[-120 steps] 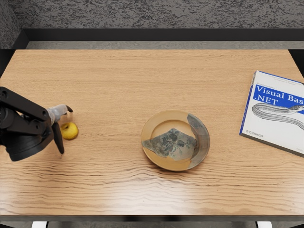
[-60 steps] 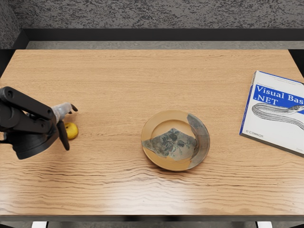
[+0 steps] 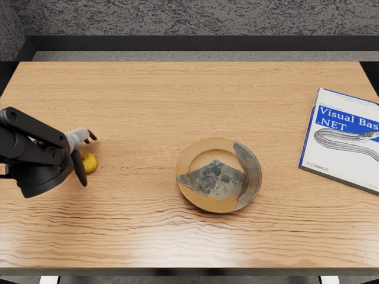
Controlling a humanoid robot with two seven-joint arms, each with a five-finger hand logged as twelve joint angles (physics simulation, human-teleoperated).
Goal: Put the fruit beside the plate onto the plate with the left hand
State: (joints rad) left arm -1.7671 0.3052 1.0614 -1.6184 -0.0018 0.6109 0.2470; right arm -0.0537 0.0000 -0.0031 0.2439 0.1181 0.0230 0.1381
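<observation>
Left hand (image 3: pixel 56 158) at small round yellow fruit (image 3: pixel 89 163), well left of round patterned ceramic plate (image 3: pixel 195 149); fingers apart, straddling fruit. We judge grasp, lift, transfer remain.

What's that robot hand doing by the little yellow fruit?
The robot's left hand is right up against the yellow fruit on the left side of the table. Its job is to put it on the plate. The fruit sits on the wood, well apart from the plate. A book lies far right.
</observation>
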